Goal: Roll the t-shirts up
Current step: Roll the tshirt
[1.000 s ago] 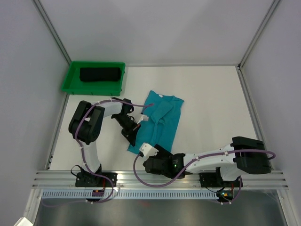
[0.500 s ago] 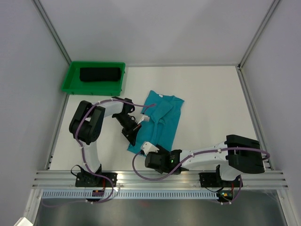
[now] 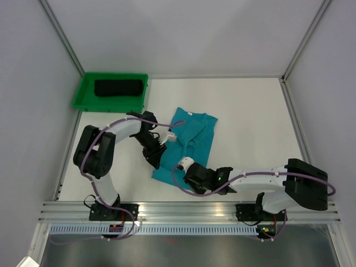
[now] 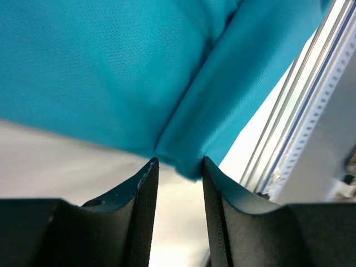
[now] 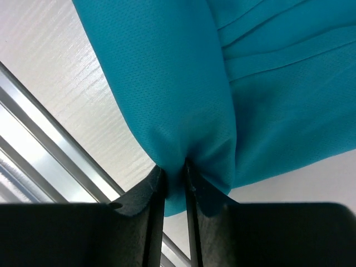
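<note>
A green tray [image 3: 82, 99] sits at the white table's [image 3: 250, 128] far-left corner.

The right arm [image 3: 207, 179] hides the teal t-shirt's [image 3: 194, 139] near hem from above.

Left tool [image 4: 178, 162] low, jaws parted; right tool [image 5: 173, 166] low near it, pinched on teal t-shirt [image 5: 167, 83].

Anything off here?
Nothing damaged. Teal shirt lies diagonal on the table, near hem bunched in the right end effector; black shirt sits rolled in the tray.
</note>
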Robot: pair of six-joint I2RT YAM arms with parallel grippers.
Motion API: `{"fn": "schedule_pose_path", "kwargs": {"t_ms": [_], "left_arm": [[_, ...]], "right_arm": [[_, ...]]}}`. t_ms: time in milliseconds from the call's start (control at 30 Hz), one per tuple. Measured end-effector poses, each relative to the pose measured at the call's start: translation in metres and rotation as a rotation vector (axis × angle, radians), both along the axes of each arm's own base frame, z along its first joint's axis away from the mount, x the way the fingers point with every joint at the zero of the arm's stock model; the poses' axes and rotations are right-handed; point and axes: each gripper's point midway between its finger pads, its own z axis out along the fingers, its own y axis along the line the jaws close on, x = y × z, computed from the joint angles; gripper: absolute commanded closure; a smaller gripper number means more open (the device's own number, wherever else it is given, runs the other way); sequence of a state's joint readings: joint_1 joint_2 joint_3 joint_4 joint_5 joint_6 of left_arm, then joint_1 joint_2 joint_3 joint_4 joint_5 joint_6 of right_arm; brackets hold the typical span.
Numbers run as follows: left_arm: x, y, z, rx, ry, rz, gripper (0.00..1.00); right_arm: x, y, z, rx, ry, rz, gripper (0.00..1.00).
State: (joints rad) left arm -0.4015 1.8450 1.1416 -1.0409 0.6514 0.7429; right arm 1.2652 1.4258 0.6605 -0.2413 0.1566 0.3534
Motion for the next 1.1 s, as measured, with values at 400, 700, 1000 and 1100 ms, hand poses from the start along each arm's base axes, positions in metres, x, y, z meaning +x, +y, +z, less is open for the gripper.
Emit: {"fn": "schedule_pose_path", "kwargs": {"t_ms": [400, 700, 1000, 1100], "left_arm": [[-0.009, 0.014, 0.052, -0.184, -0.619, -0.394, 0.30], [-0.038, 0.003, 0.018, -0.227, -0.916, -0.723, 0.12], [-0.017, -0.003, 0.005, -0.162, -1.020, -0.761, 0.19], [-0.017, -0.001, -0.001, -0.148, -1.026, -0.774, 0.19]], "right_arm": [[-0.012, 0.007, 0.002, 0.244, 0.206, -0.001, 0.77], [-0.020, 0.012, 0.004, 0.374, 0.345, 0.018, 0.77], [-0.030, 0.015, 0.005, 0.397, 0.417, 0.062, 0.76], [-0.031, 0.015, 0.006, 0.405, 0.434, 0.069, 0.76]]}}
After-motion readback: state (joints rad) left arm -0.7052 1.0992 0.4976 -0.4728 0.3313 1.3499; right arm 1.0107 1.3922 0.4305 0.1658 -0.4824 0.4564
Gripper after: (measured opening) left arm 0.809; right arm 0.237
